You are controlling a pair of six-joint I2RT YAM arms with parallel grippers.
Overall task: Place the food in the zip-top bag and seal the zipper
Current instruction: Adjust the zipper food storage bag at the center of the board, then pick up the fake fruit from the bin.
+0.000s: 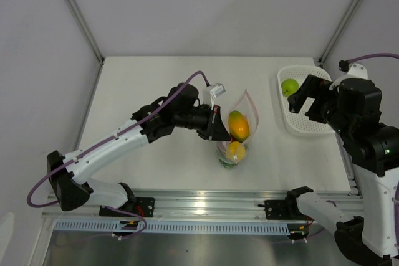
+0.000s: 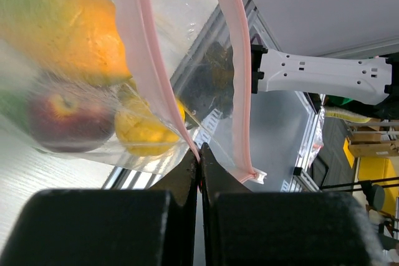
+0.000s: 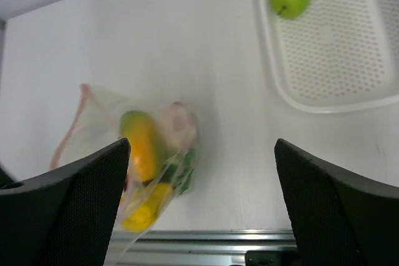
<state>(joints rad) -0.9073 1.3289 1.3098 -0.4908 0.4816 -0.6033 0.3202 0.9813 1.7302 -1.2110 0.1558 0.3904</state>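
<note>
A: In the middle of the table [image 1: 156, 79], the bag [image 1: 244, 111] stands with its mouth gaping. An orange fruit [image 1: 239, 124], a yellow one [image 1: 235, 151] and a red apple [image 2: 62, 116] are already inside.

B: So it's the filling step, I'd say. A green apple [image 1: 289, 86] lies in the basket [image 1: 299, 130] at the far right, not yet bagged.

A: And the arms?

B: The left one reaches forward and rightward. The left gripper [image 2: 199, 154] is pinched tight on the pink strip [image 2: 140, 60] at one side of the mouth. The right gripper [image 3: 201, 144] hangs over the near side of the basket, fingers spread wide, holding nothing.

A: Next move?

B: Probably lower the right gripper over the apple, close on it and carry it to the mouth. The apple is round, so it may roll. Sealing comes after.
</note>
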